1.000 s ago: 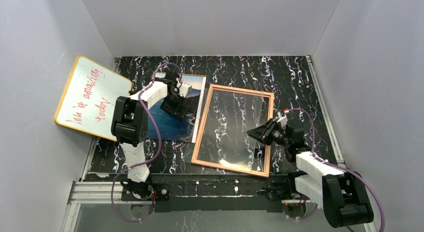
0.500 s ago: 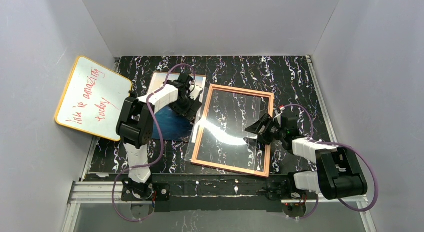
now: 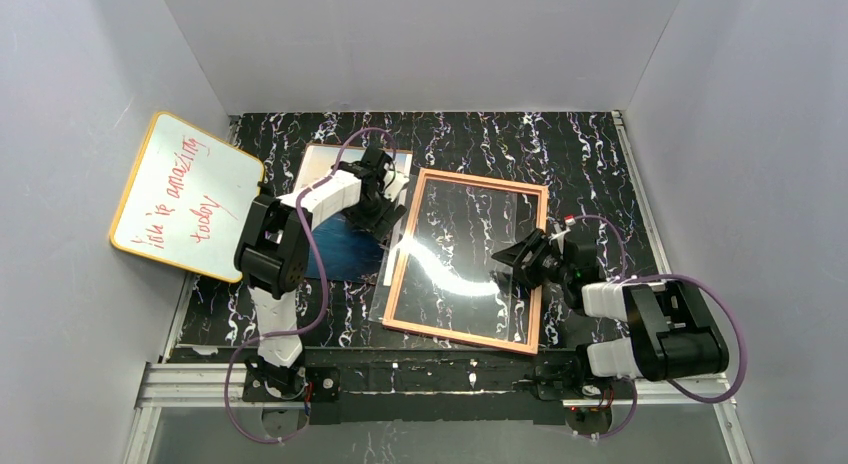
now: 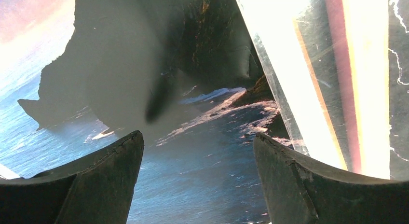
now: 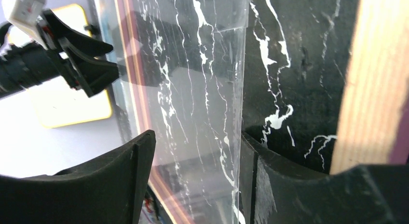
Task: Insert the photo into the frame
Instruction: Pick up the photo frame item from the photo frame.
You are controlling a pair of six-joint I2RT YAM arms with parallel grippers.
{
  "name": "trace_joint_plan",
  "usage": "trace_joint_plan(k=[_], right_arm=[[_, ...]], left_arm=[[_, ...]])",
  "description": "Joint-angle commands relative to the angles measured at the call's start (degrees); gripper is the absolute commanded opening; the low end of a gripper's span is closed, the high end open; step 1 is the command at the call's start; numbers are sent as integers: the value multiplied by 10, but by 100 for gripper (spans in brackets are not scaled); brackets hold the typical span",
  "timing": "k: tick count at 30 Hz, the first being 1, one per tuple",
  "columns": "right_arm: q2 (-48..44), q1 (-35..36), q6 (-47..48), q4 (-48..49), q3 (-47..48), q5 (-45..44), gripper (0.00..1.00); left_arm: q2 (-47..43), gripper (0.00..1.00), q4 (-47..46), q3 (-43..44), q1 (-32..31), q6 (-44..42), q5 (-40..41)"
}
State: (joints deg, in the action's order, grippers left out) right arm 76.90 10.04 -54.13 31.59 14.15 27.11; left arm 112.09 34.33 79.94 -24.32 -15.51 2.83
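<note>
Top view of a dark marbled desk [image 3: 600, 164]. The frame [image 3: 485, 178] is lying flat at the centre. The photo [image 3: 340, 252] is lying picture side up just to its left, not yet inside it.

A second ago the right end effector [image 3: 504, 266] was pinched shut near the frame's right rail. Now its fingers are standing apart and clamping nothing. In its wrist view, the edge of the clear pane [image 3: 455, 234] is running between them, short of the right rail. A grey sliver is now showing beyond the frame's lower left rail, so the pane is probably sliding left out of its seat. A bright glare is also crossing the pane now.

The left end effector [image 3: 386, 214] has moved only slightly, near the photo's right margin. Its fingers are wide apart and holding nothing, and I cannot tell whether they are touching the print. Its wrist view is showing the pane overlapping the photo's right edge.

With the right grip released, the right fingers are likely closing again, at the pane's edge.

The whiteboard [image 3: 180, 194] is leaning at the far left, near the left arm's elbow, leaving little room that way. Bare desk is lying open behind the frame and along its right side. The frame's near rail is sitting close to the arm bases.
</note>
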Motion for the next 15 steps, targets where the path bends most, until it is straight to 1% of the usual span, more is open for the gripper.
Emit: trace_joint_plan(k=[1,3,4,5,6,7,8,9,10,12,15], right_arm=[[43,-3,-92,163,-61,-6,67],[78,-4,-133,269,-75,21,62],[108,-4,-155,338,-75,42,61],[125,-4,-172,372,-75,62,60],[150,-4,-196,429,-77,80,58],[177,-4,-218,492,-82,93,57],[215,-4,-245,592,-88,103,56],[236,-4,-272,668,-93,111,54],[277,-3,-296,720,-93,114,53],[301,3,-307,729,-81,128,54],[301,18,-286,727,-80,110,58]], left_arm=[[15,81,-1,-10,-12,-7,31],[17,81,-1,-9,-15,-7,32],[17,81,-1,-9,-17,-7,30],[18,81,-1,-8,-18,-8,29],[18,81,-1,-7,-19,-9,29],[19,81,-1,-7,-21,-10,29],[21,81,-1,-7,-22,-12,29],[22,81,-1,-5,-23,-13,29],[24,81,-1,-5,-24,-14,30],[28,81,-1,-6,-25,-15,29],[29,80,-2,-10,-27,-19,31]])
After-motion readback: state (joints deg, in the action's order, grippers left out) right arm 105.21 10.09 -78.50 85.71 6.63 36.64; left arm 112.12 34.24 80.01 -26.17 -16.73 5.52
